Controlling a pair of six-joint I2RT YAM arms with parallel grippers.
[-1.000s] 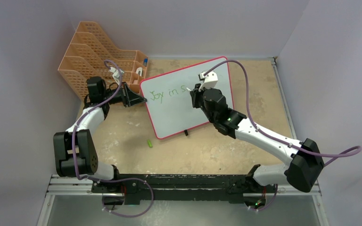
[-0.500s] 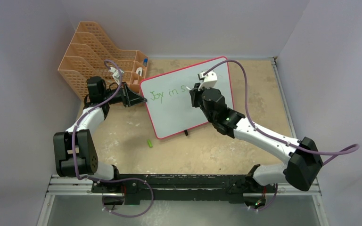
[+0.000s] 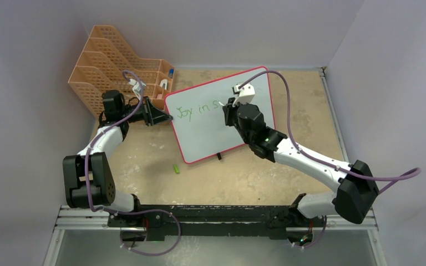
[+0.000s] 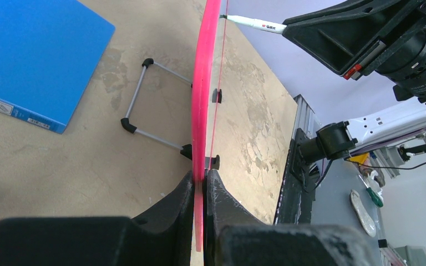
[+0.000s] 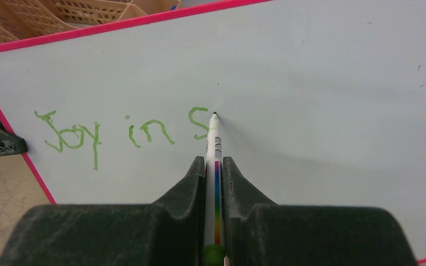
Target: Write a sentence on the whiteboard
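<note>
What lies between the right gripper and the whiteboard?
A marker: the right gripper is shut on it, and its tip meets the whiteboard beside the green S. The right wrist view shows this best.

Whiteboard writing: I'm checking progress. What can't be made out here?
- Top view: right gripper overlaps the sentence's end; letters small.
- Left wrist view: whiteboard seen edge-on in left gripper; face unseen.
- Right wrist view: marker rear cut off by bottom edge.
</note>
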